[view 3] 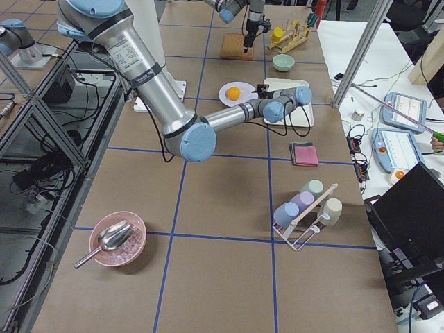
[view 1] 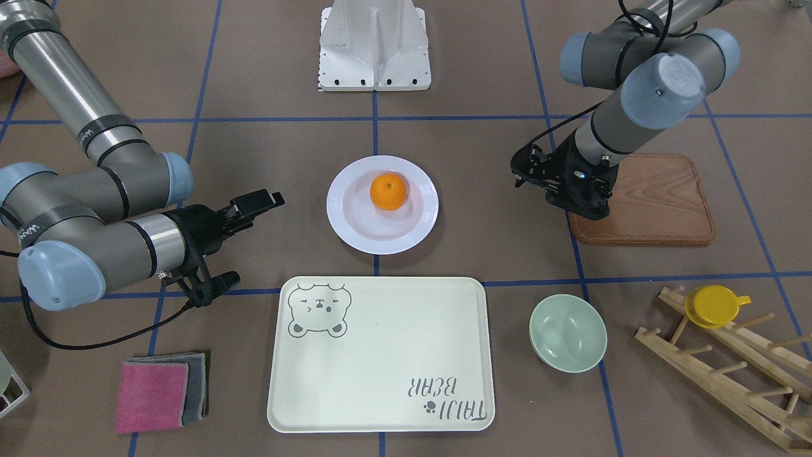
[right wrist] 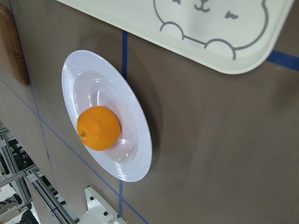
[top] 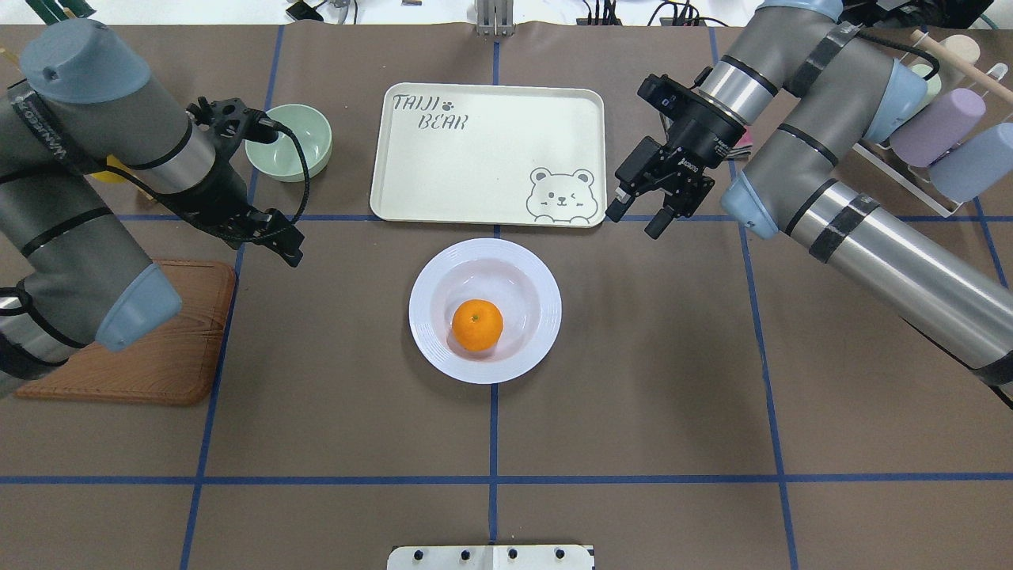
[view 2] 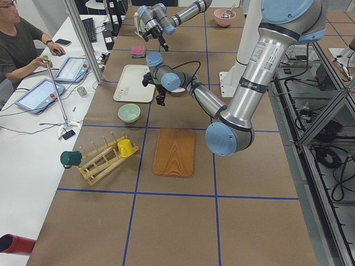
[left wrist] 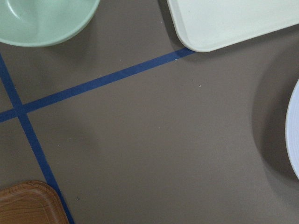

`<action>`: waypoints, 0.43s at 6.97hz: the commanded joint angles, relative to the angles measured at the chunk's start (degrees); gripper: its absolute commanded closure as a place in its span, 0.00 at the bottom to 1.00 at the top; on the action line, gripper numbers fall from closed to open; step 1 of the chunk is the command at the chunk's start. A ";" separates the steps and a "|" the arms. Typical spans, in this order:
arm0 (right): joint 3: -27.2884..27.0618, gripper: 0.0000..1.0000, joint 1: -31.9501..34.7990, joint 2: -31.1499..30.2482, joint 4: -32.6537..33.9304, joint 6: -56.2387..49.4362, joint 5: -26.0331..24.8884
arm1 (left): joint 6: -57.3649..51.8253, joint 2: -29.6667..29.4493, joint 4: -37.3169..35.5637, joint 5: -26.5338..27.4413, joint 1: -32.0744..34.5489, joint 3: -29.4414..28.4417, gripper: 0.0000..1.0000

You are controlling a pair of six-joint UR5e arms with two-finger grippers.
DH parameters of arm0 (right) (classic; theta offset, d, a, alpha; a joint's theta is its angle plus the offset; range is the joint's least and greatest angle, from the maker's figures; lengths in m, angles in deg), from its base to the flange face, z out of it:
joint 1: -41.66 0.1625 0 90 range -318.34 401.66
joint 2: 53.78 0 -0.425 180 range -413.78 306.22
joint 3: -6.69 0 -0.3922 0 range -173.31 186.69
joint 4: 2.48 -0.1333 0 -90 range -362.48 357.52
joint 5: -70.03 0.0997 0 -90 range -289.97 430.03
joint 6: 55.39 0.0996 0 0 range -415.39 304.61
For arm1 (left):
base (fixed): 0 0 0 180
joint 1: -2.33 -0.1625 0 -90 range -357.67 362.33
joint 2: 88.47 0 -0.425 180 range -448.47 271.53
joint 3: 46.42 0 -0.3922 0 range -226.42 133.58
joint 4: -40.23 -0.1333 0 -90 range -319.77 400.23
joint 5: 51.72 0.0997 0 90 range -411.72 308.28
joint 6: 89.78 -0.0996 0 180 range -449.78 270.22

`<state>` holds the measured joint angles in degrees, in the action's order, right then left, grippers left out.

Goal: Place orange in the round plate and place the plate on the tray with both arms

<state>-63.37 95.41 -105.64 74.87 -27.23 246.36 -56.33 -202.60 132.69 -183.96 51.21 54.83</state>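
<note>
Well apart, right gripper point(top: 633, 222), orange point(top: 477, 325) in plate point(top: 423, 313)

A pale-green bowl point(view 1: 568, 333) sits on the brown table just beside a wooden rack point(view 1: 729, 374) that carries a yellow cup point(view 1: 713, 306) and a green cup point(view 2: 71, 159). A wooden board point(view 1: 660, 203) lies farther back. A pink cloth point(view 1: 151, 397) overlaps a grey one point(view 1: 196, 387). Elsewhere stand pastel cups point(view 3: 305, 205) on a wire rack and a pink bowl point(view 3: 141, 244) holding a metal scoop point(view 3: 112, 236). A person point(view 2: 19, 39) sits at tablets.
</note>
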 commanded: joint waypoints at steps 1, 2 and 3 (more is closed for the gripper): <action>-4.71 0.00 -0.39 0.19 -0.01 7.23 0.42 | 0.74 -0.21 0.00 -0.13 -0.10 0.09 0.01; -9.26 0.00 -0.48 -0.68 -0.01 11.34 0.42 | 0.74 -0.04 0.09 -0.39 -0.10 0.09 0.01; -11.13 0.00 -0.48 -3.30 -0.10 12.43 0.42 | -0.40 0.66 0.35 -0.91 0.34 0.00 0.01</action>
<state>-71.41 94.99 -106.73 74.84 -17.30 246.78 -55.92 -202.48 132.82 -184.41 51.22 54.90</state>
